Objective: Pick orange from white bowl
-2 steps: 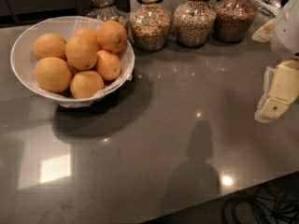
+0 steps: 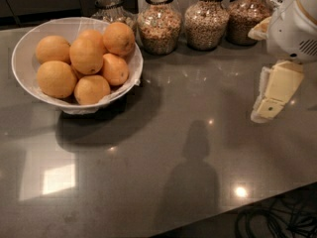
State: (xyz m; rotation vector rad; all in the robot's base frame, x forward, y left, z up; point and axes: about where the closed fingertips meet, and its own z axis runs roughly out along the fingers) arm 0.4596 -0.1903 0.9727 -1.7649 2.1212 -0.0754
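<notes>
The white bowl (image 2: 25, 43) stands at the back left of the dark counter, with a crinkled white lining at its rim. It holds several oranges. The deepest orange one (image 2: 119, 37) is round and lies at the bowl's upper right, against the rim. Paler oranges (image 2: 56, 78) lie to its left, and a smaller oval one (image 2: 115, 69) lies below it. My gripper (image 2: 270, 100), cream-coloured under a white arm housing, hangs over the counter at the far right, well away from the bowl and holding nothing.
Several glass jars of grain (image 2: 159, 26) stand in a row along the back edge, right of the bowl. The counter's front edge runs across the lower right, with black cables (image 2: 277, 222) on the floor beyond it.
The gripper has shifted a little to the left, toward the bowl. The bowl, oranges and jars have not moved.
</notes>
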